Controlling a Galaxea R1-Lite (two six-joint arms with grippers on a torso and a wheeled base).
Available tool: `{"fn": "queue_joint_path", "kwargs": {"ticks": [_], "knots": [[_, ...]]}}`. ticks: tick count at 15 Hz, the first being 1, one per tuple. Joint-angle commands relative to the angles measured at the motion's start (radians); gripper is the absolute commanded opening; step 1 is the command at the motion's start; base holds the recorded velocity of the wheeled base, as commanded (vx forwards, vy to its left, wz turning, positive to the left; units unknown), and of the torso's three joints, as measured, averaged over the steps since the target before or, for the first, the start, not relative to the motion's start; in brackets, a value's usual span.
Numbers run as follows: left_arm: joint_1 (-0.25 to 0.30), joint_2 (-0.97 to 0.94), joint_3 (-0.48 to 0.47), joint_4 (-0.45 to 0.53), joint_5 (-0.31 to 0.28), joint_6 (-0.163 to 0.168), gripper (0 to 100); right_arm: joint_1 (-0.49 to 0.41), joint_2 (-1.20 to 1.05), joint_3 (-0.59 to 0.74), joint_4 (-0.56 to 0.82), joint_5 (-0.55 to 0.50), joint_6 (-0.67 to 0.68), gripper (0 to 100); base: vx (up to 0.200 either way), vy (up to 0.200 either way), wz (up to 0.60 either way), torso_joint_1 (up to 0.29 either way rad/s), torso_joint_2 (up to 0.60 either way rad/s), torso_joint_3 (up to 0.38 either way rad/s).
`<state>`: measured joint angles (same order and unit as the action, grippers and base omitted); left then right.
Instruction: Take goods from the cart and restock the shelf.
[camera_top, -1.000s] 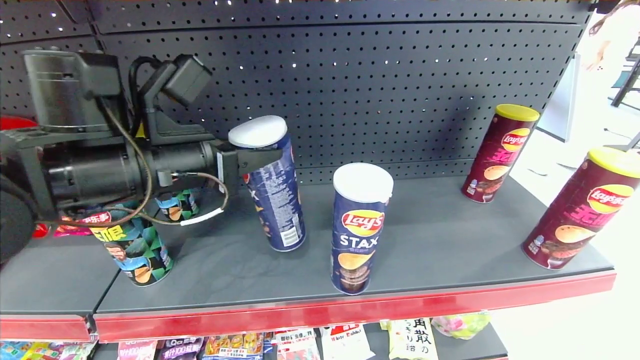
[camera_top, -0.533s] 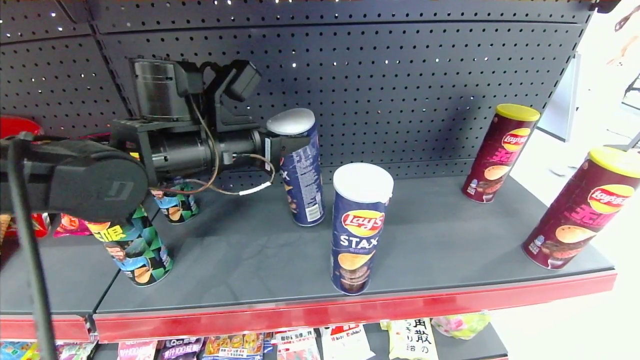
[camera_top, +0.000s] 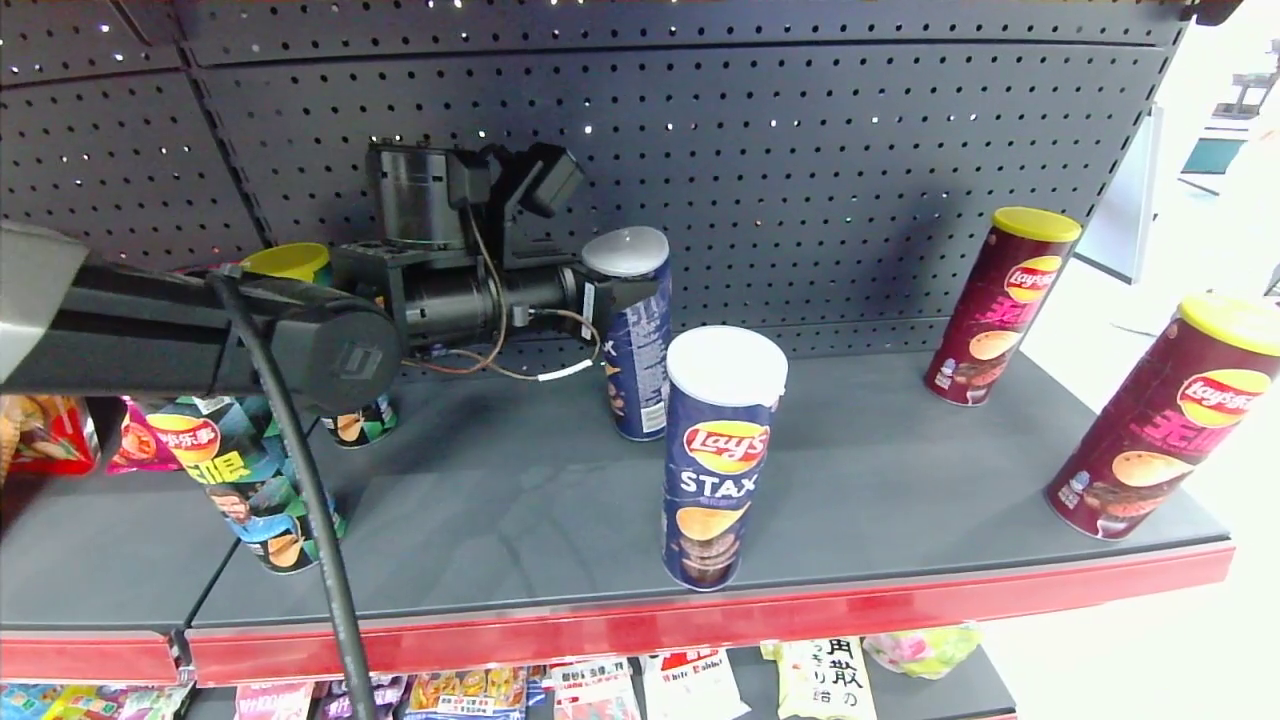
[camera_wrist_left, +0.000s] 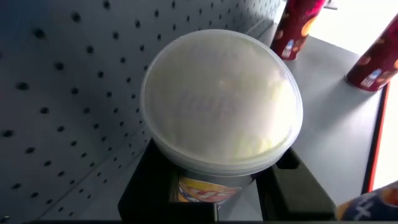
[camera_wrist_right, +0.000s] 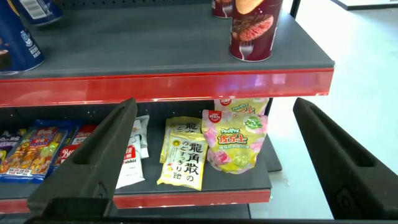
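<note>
Blue chip can (camera_top: 640, 375) near shelf (camera_top: 880, 480) back, clamped in left gripper (camera_top: 628, 290)

Grey shelf (camera_top: 480, 520), red front lip. Standing on it: blue can (camera_top: 722, 460) front centre, second blue can (camera_top: 635, 345) behind it. Rear maroon can (camera_top: 1000, 305) and front maroon can (camera_top: 1160, 415) right. Front green-patterned can (camera_top: 255, 480) and rear green-patterned can (camera_top: 358, 422) left.

I count two of the blue kind: a rear blue can (camera_top: 637, 365) and a front blue can (camera_top: 722, 460). I count two maroon cans (camera_top: 1000, 310) with yellow lids, and two green patterned cans (camera_top: 245, 490). On the level below I see one green-and-pink bag (camera_wrist_right: 236, 146); the flat packets (camera_wrist_right: 186, 155) beside it are too overlapped to number.
</note>
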<state>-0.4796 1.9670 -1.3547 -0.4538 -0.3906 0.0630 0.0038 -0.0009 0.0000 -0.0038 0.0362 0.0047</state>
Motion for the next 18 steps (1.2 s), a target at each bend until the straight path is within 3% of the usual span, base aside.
{"fn": "queue_joint_path", "kwargs": {"ticks": [1,18], "knots": [[-0.002,0.013,-0.004,0.000,-0.001,0.001,0,0.001,0.001,0.000,-0.001,0.001,0.000,100,0.000,0.000,0.00,0.000,0.00,0.000],[-0.053,0.062,-0.047,0.001,-0.002,0.012,0,0.001,0.001,0.000,-0.001,0.001,0.000,100,0.000,0.000,0.00,0.000,0.00,0.000]]}}
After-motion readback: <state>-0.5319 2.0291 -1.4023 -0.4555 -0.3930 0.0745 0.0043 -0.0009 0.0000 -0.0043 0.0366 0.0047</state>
